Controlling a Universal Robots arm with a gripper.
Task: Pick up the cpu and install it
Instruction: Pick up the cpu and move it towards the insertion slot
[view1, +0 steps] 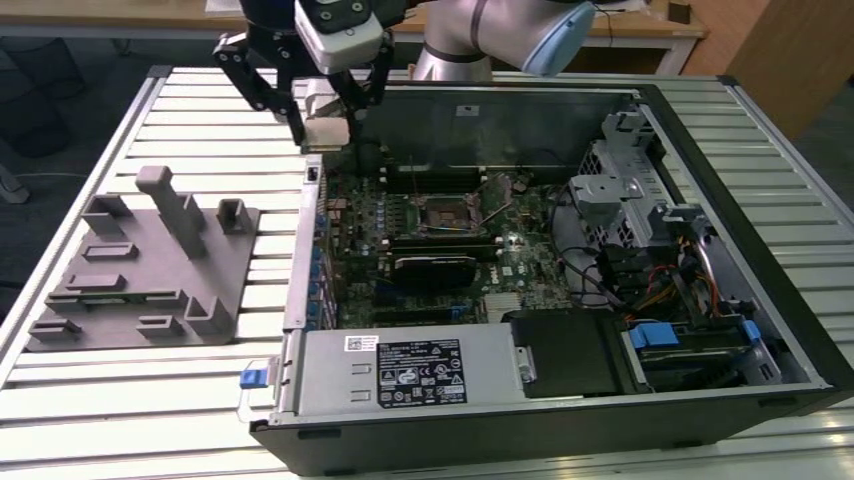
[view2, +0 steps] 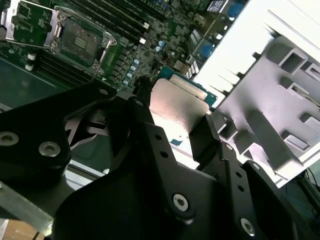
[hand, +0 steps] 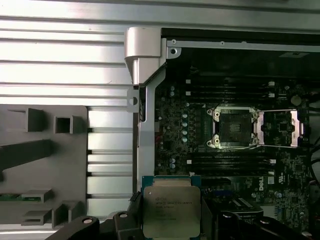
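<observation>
One cpu (hand: 171, 210), pinched in my pincer (view1: 327, 131) above the case wall (hand: 146, 150); risk, I judge: tilt or offset at the open socket (hand: 233, 128) could bend pins.

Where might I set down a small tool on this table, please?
Bare slats of the table lie free at the exterior view's lower left, bordering the grey fixture, and in a narrow strip between it and the computer case. Inside the case is crowded: motherboard, cables.

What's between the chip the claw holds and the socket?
In the first wrist view, memory slots on the motherboard lie between the cpu and the socket.
</observation>
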